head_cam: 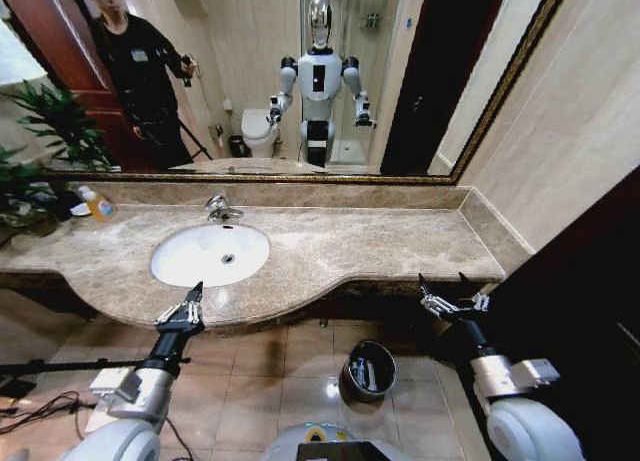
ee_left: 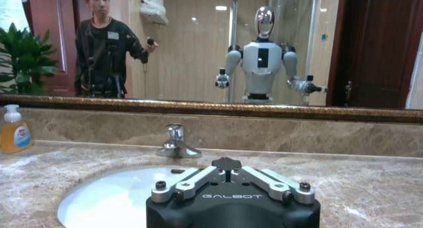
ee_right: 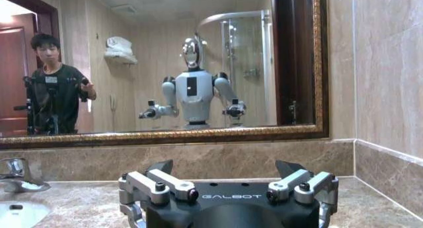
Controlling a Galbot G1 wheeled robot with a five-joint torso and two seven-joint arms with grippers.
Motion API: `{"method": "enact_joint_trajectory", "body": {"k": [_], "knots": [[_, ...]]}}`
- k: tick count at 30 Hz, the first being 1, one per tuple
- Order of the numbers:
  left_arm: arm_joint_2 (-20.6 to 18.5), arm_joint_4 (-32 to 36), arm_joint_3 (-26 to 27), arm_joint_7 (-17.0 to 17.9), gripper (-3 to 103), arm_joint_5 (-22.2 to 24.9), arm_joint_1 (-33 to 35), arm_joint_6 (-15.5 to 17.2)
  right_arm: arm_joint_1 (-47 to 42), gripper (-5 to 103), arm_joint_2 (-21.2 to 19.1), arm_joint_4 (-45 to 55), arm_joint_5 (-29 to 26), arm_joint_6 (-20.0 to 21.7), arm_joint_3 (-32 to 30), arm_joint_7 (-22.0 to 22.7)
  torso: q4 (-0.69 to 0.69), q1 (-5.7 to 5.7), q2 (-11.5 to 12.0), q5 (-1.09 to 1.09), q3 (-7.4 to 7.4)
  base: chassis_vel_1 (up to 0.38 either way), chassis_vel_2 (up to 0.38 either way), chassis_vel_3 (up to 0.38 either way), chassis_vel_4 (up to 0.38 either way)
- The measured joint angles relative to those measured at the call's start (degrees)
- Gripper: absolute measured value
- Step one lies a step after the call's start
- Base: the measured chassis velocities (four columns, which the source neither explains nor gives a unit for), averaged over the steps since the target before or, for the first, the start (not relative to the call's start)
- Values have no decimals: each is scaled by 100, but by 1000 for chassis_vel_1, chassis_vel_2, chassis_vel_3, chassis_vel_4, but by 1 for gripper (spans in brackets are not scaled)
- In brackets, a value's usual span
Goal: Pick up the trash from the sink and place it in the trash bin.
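Trash point(head_cam: 366, 373) apparently in bin point(head_cam: 352, 357)

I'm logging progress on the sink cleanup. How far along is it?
The sink looks clear, with no trash visible in the basin, and the bin on the floor holds a few pieces. Nothing is in hand: the left claw is shut at the counter's front edge and the right claw is open off the counter's right end. Little seems left.

A bathroom: a white sink point(head_cam: 209, 254) with chrome faucet point(head_cam: 219, 209) set in a marble countertop point(head_cam: 380, 246), a gilt-framed wall mirror point(head_cam: 300, 76) reflecting a toilet point(head_cam: 259, 132) and glass shower point(head_cam: 350, 41).
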State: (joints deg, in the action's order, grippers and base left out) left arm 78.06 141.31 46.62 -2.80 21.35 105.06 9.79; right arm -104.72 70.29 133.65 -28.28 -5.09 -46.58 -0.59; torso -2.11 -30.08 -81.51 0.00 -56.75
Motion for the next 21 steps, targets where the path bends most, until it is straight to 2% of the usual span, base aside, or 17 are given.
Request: {"method": "enact_joint_trajectory", "body": {"k": [21], "knots": [[0,0,0,0,0,0,0,0,8,100,-1,10,14,10,11,12,0,0,0,0,0,0,0,0,0]]}}
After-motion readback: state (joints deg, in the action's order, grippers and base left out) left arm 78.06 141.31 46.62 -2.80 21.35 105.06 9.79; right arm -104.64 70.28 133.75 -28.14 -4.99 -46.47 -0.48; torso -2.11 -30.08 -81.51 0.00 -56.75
